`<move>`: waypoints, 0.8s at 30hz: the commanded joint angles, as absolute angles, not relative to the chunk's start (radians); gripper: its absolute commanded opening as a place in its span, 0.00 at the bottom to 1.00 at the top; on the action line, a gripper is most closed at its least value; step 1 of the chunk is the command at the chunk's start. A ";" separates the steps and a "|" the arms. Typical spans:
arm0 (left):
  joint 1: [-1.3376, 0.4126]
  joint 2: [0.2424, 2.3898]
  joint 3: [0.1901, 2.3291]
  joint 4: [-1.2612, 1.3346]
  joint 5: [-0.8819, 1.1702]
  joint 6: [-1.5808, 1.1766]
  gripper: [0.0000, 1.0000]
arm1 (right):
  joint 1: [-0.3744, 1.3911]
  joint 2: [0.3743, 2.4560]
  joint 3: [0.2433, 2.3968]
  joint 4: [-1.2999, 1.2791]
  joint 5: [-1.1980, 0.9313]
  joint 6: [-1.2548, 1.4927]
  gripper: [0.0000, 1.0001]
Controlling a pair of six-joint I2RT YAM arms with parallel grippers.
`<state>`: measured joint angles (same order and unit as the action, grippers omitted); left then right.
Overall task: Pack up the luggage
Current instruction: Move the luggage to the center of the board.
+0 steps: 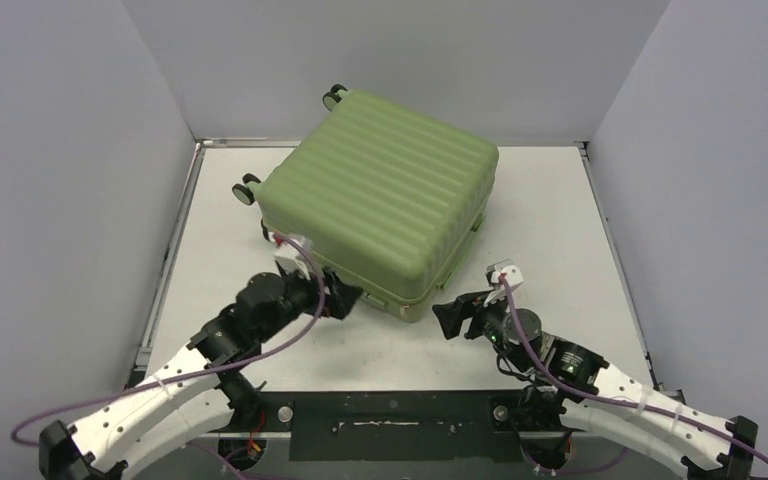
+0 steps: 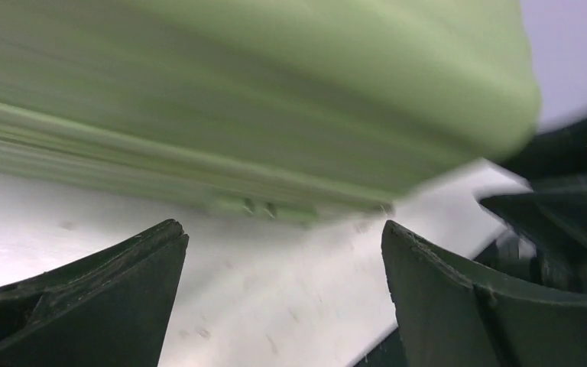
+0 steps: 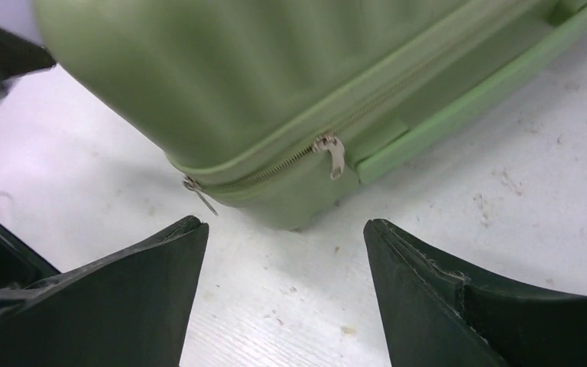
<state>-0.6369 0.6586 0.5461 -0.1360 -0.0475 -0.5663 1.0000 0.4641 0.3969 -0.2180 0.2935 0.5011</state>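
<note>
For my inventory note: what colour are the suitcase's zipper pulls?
Silver zipper pulls, best seen in the right wrist view.

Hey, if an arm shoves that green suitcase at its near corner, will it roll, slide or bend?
The suitcase lies flat with its wheels pointing sideways, so it would probably slide or pivot rather than roll. Its ribbed hard shell looks stiff and should hardly give. The smooth shell may be slippery to grip.

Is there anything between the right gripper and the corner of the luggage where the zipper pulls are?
Nothing visible stands in the way. In the right wrist view, only bare table lies between the open right gripper and the near corner of the luggage, where two zipper pulls show.
</note>
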 commanded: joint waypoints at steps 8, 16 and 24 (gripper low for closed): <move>-1.240 0.902 0.595 0.054 -0.539 -0.495 0.95 | 0.889 0.593 0.239 0.198 0.204 0.402 0.63; -1.211 0.870 0.656 -0.034 -0.599 -0.465 0.96 | 0.740 0.722 0.186 0.438 0.077 0.332 0.55; -1.057 0.793 0.647 -0.086 -0.494 -0.464 0.96 | 0.730 0.835 0.221 0.462 0.051 0.239 0.49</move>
